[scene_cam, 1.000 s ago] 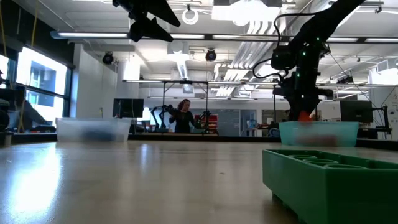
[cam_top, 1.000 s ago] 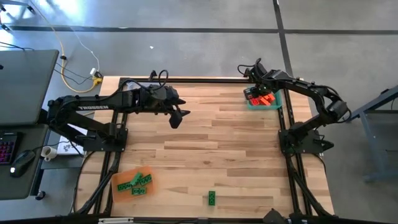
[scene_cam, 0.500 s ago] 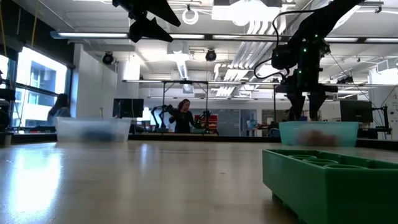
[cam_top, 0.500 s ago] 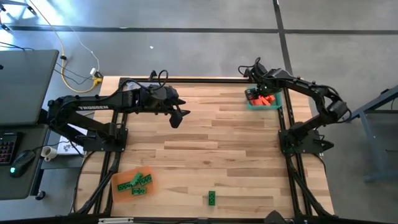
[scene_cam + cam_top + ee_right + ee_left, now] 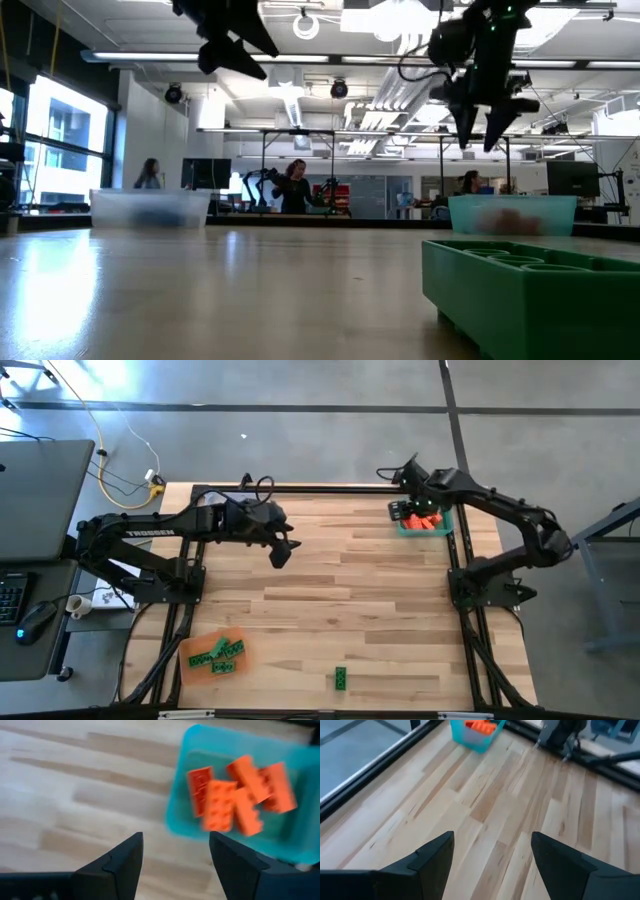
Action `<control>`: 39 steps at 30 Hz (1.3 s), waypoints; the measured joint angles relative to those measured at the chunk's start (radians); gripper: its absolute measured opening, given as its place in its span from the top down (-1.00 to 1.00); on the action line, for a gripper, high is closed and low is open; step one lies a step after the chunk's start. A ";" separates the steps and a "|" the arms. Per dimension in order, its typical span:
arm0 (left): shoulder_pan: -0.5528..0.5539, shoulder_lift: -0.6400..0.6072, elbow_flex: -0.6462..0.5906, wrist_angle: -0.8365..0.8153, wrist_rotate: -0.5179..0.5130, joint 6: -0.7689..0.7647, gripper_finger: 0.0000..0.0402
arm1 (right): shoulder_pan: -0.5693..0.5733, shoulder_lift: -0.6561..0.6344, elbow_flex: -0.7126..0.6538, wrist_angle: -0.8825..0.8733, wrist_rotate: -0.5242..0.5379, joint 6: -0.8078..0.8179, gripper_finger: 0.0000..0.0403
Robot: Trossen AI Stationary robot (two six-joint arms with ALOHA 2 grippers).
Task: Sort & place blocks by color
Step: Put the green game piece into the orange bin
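Since the previous instant, the right gripper (image 5: 403, 510) has risen clear of the teal tray (image 5: 441, 528) at the far right of the table; its fingers (image 5: 466, 126) are spread and hold nothing. Several orange blocks (image 5: 239, 794) lie heaped in that tray, one overlapping another. The left gripper (image 5: 280, 552), also spread and empty, hangs above the table's middle, well apart from any block. Green blocks (image 5: 218, 653) rest on the orange tray (image 5: 190, 656) at the near left, while one loose green block (image 5: 341, 678) lies on the bare table (image 5: 370, 600) near the front edge. Risk: this last block sits far from both grippers, so a long reach may graze a tray and scatter its load.
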 joint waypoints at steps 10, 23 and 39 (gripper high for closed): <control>0.000 0.000 0.000 -0.065 -0.005 0.039 -0.26 | 0.322 -0.050 0.000 0.007 -0.065 0.326 -0.06; 0.000 0.000 0.000 -0.109 0.001 0.051 -0.26 | 0.699 -0.050 0.000 0.218 -0.031 0.570 -0.06; -0.043 -0.013 0.001 -0.412 -0.047 -0.188 -0.26 | 0.952 -0.050 0.000 0.656 0.052 0.485 -0.06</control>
